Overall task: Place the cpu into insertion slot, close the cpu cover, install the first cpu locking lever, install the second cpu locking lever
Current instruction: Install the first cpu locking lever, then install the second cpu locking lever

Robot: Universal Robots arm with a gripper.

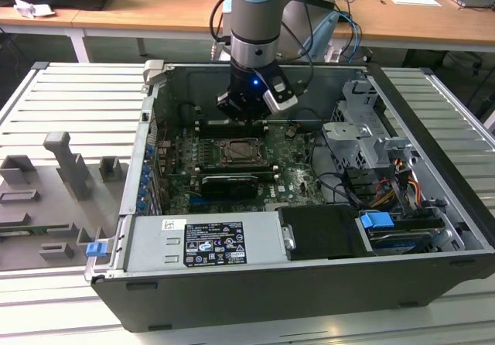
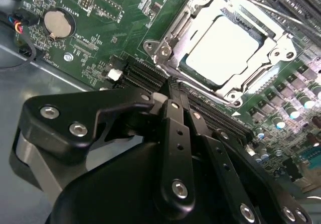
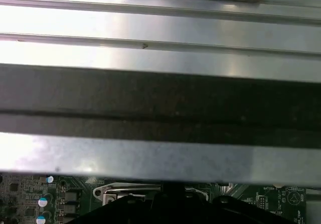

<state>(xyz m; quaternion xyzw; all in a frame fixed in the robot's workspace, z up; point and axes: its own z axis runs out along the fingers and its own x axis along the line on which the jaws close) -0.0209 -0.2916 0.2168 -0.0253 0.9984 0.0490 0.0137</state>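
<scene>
Now the cpu (image 2: 220,45) is sitting in the insertion slot (image 2: 168,45) under the cpu cover (image 2: 241,86). The tool (image 2: 173,91) is hanging just beside the slot, closed and holding nothing. For the levers, it seems best to press slowly and straight.

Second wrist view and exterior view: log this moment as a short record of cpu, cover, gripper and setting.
cpu: seated in the insertion slot, pale top showing
cpu cover: lying flat around the chip
gripper: beside the socket, holding nothing visible
setting: open computer case on a slatted table

Insertion slot (image 2: 226,48) hidden under cpu (image 2: 220,45) (levers unclear).
</scene>
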